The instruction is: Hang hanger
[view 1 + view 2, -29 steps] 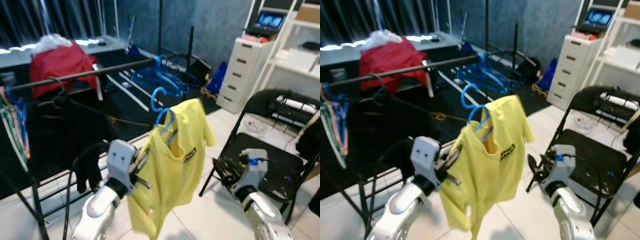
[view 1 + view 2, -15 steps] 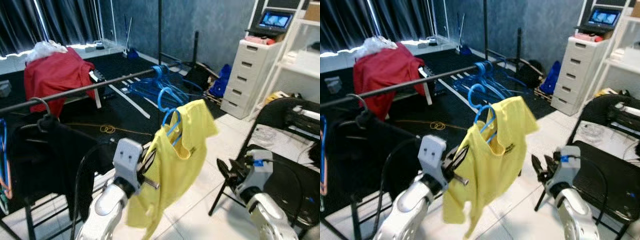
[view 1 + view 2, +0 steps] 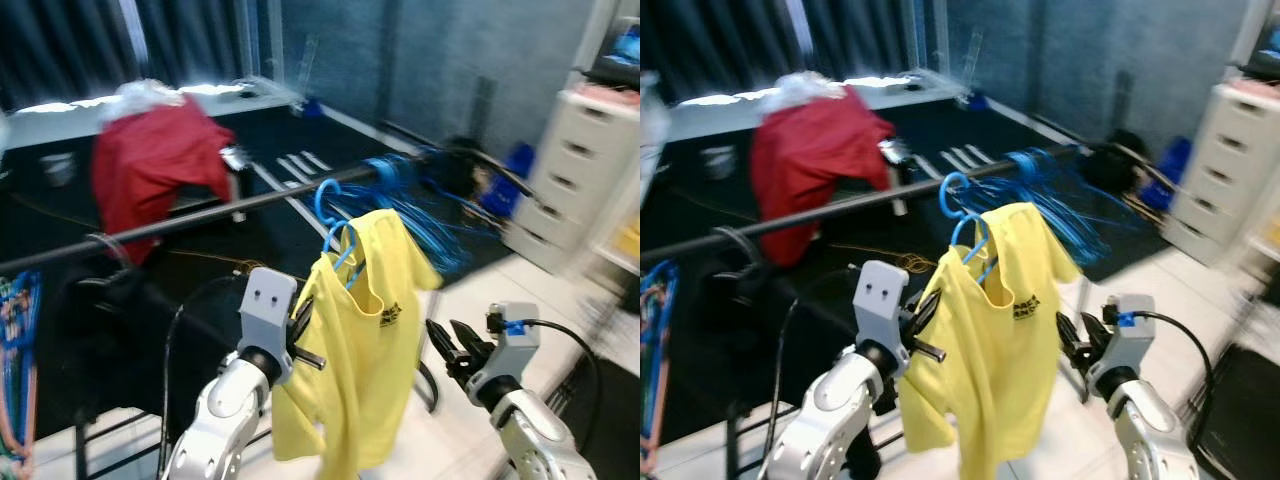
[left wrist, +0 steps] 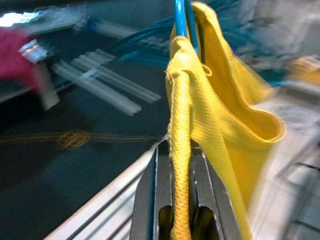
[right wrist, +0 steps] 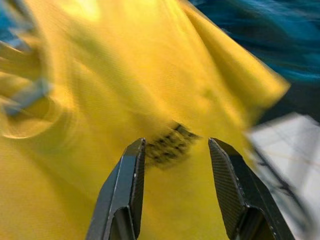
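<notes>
Left tool (image 4: 181, 200) clamped on yellow t-shirt (image 3: 362, 330) hung on blue plastic hanger (image 3: 338, 232), just below black clothes rail (image 3: 200, 213). Right tool (image 5: 176, 165) open, beside shirt.

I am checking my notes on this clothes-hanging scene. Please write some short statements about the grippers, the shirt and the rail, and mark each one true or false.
1. The left gripper is shut on the yellow T-shirt. True.
2. The right gripper grips the shirt. False: its fingers stand open, near the shirt's printed front.
3. The blue hanger carries the shirt. True.
4. The red garment hangs on the black rail. False: it lies behind the rail.
</notes>
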{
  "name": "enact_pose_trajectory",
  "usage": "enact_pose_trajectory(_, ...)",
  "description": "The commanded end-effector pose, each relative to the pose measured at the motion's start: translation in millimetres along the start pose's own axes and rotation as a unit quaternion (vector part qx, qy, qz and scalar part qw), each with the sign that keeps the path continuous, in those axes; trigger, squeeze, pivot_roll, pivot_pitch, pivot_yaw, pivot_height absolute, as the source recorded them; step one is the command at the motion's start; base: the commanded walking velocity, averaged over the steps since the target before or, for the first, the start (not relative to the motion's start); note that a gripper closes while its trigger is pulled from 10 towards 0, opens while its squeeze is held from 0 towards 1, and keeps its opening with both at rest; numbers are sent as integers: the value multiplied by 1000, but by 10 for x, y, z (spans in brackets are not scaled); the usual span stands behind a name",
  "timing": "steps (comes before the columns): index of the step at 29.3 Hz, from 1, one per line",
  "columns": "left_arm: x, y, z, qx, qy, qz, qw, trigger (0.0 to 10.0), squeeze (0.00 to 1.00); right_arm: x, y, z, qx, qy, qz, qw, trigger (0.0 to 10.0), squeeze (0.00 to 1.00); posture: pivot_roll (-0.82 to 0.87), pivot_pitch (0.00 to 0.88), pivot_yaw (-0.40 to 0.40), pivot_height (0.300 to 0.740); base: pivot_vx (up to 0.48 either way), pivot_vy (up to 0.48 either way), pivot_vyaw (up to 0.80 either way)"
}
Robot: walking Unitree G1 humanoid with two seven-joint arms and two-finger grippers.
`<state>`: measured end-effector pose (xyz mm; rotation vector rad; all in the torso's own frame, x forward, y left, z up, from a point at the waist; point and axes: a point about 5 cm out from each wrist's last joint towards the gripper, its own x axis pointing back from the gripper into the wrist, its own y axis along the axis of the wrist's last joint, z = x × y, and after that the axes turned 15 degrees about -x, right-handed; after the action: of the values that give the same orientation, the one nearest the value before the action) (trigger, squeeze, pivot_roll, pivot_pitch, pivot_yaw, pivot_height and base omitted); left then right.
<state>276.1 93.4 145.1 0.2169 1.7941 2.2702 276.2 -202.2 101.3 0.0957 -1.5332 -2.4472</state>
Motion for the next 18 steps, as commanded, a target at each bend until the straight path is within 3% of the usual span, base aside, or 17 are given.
enact_pose_trajectory(1,-30,73,26,2,17,-5,1000,10000,0,69,-11,-101,4,-20,5,1000,10000,0,-104,0,-23,740,480,0,0)
enact_pose_trajectory(3,-40,79,96,29,58,10,998,10000,0,73,-5,-119,0,-26,3,1000,10000,0,-106,0,-24,740,231,0,0)
enact_pose_trajectory(6,-34,11,100,18,62,47,997,10000,0,79,3,-136,0,-31,4,1000,10000,0,-109,0,-24,740,0,0,0)
enact_pose_trajectory(12,62,-16,60,43,59,69,995,10000,0,103,15,-165,1,-34,8,999,10000,0,-108,0,-30,740,0,0,0)
enact_pose_trajectory(18,131,-104,46,47,77,133,987,10000,0,88,5,-152,-1,-33,10,999,10000,0,-105,0,-32,740,0,0,0)
